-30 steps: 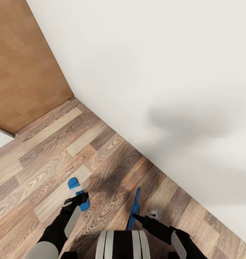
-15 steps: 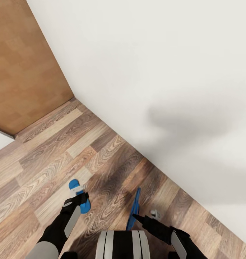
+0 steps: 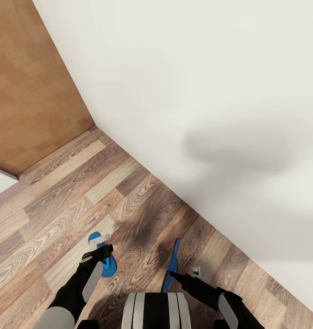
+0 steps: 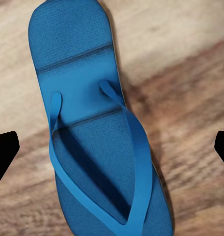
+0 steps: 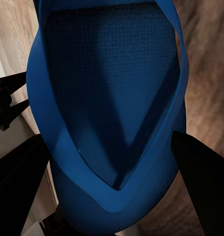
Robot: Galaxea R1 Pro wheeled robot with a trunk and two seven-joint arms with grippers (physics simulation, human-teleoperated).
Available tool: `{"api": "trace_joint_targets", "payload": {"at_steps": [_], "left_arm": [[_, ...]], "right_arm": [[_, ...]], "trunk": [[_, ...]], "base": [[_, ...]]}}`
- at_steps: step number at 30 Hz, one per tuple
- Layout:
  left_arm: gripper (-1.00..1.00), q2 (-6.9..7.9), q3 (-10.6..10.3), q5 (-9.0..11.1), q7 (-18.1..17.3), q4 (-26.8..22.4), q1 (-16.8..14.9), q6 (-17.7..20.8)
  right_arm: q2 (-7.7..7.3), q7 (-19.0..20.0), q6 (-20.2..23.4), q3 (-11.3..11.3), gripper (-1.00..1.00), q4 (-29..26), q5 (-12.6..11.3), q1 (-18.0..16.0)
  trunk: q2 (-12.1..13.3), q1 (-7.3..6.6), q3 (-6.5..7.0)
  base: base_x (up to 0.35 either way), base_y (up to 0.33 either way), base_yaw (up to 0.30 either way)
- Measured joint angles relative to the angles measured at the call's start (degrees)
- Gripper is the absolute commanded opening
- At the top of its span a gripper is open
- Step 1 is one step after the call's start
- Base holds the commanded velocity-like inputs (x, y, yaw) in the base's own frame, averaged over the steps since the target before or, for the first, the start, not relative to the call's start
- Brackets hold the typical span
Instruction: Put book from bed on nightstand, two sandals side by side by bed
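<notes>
One bright blue sandal (image 3: 108,267) (image 4: 92,128) lies flat on the wood floor, strap side up. My left gripper (image 3: 101,251) (image 4: 113,147) hangs just above it, open, with its black fingertips (image 4: 4,153) wide apart on either side of the sole. The other sandal (image 3: 172,264) (image 5: 112,103) stands on edge above the floor, and my right gripper (image 3: 175,275) (image 5: 112,191) is shut on its strap end. The book, the bed and the nightstand are out of view.
A white wall (image 3: 197,91) runs diagonally close ahead and to the right. A light brown wooden panel (image 3: 28,91) stands at the upper left, meeting the wall in a corner. Plank floor (image 3: 60,201) stretches to the left. My trunk (image 3: 154,310) is at the bottom centre.
The whole picture has shifted slightly, so the camera moved. Both arms and the held sandal keep their places relative to each other, but the sandal on the floor has shifted slightly down the picture with the floor.
</notes>
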Motion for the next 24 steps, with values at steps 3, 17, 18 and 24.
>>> {"api": "trace_joint_targets", "payload": {"at_steps": [3, 17, 18, 24], "left_arm": [[1.0, 0.0, 0.0, 0.0, 0.0, 0.0, 0.0, 0.0], [1.0, 0.0, -0.1, 0.0, 0.0, 0.0, 0.0, 0.0], [1.0, 0.0, -0.1, 0.0, 0.0, 0.0, 0.0, 0.0], [1.0, 0.0, -0.1, 0.0, 0.0, 0.0, 0.0, 0.0]], "right_arm": [[0.03, 0.0, 0.0, 0.0, -1.0, 0.0, 0.0, 0.0], [-0.05, 0.0, 0.0, -0.1, -1.0, 0.0, 0.0, 0.0], [-0.05, 0.0, 0.0, -0.1, -1.0, 0.0, 0.0, 0.0], [-1.46, 0.0, 0.0, -0.1, -1.0, 0.0, -0.1, 0.0]], "trunk": [[0.0, 0.0, 0.0], [0.0, 0.0, 0.0], [0.0, 0.0, 0.0], [0.0, 0.0, 0.0]], "base": [[0.0, 0.0, 0.0], [0.0, 0.0, 0.0], [0.0, 0.0, 0.0], [0.0, 0.0, 0.0]]}}
